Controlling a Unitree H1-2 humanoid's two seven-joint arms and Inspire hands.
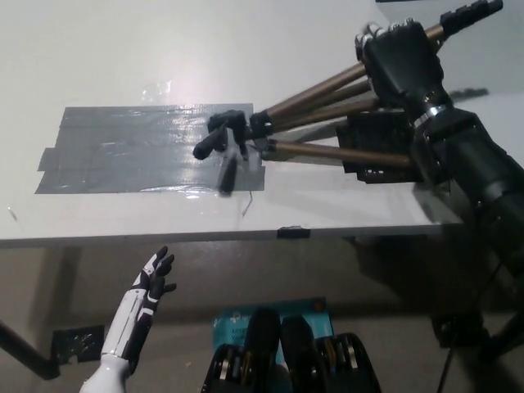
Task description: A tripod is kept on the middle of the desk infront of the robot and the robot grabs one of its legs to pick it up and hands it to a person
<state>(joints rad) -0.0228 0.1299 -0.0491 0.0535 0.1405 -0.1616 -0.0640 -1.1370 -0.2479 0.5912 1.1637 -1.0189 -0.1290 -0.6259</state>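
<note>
A tripod [319,123] with bronze legs and a black head [223,139] lies on the white desk [164,49], its head over a grey tape patch [131,151]. My black right hand [403,59] is shut on the tripod's upper legs at the far right. The head end seems slightly off the surface. The black feet [471,13] stick out past my hand at the top right. My white left hand [141,307] hangs open below the desk's front edge at the lower left.
A black flat block [381,147] lies under the tripod legs on the right of the desk. The desk's front edge [205,237] crosses the picture, with a small black clip [293,232] on it. A blue item [270,315] lies on the floor below.
</note>
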